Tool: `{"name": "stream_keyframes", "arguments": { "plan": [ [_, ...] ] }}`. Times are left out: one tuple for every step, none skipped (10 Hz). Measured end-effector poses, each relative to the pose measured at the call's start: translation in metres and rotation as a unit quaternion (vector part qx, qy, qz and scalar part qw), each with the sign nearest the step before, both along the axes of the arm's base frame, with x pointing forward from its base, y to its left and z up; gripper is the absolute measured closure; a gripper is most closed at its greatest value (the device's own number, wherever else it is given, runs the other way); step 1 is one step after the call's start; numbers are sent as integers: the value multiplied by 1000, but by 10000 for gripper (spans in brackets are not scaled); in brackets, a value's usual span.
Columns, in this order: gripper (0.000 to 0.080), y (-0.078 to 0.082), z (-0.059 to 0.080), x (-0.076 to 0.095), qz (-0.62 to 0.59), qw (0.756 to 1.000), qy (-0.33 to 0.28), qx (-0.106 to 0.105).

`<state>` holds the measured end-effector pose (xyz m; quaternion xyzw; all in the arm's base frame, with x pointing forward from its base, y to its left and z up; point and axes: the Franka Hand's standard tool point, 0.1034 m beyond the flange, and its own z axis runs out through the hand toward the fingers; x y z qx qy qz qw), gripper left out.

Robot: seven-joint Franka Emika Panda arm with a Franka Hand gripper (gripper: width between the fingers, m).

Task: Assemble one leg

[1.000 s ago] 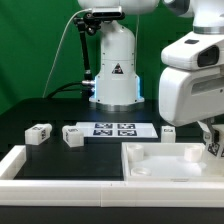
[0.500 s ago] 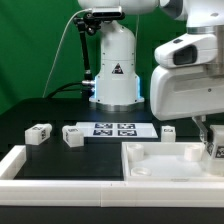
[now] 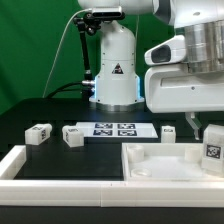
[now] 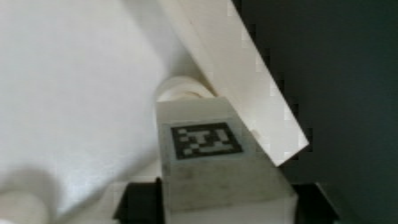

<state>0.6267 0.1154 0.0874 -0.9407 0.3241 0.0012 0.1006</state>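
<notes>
Exterior view, what's biggest?

The Panda arm (image 3: 185, 75) fills the exterior view's right, above the white recessed panel (image 3: 160, 168). The marker board (image 3: 115, 129) lies behind that.

And the leg?

The leg (image 3: 213, 148) stands in the panel near its rim, pinched in the gripper (image 4: 214, 205), whose jaws press on its two sides.
</notes>
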Motion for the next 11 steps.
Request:
{"name": "stream_keyframes", "arguments": {
  "plan": [
    [486, 1, 0, -1, -72, 997, 15, 12],
    [486, 1, -1, -1, -129, 991, 25, 20],
    [486, 2, -1, -2, -171, 984, 29, 27],
    [486, 4, -1, -3, -240, 969, 41, 39],
    [486, 8, -2, -4, -284, 956, 55, 51],
    [486, 13, -1, -5, -337, 937, 75, 60],
    [410, 16, -1, -5, -386, 916, 88, 69],
    [276, 16, -1, -5, -385, 916, 89, 70],
    [276, 16, -1, -5, -377, 920, 87, 69],
    [176, 16, 0, -4, -347, 932, 81, 68],
    [157, 15, 2, -4, -328, 939, 83, 66]
  ]
}}
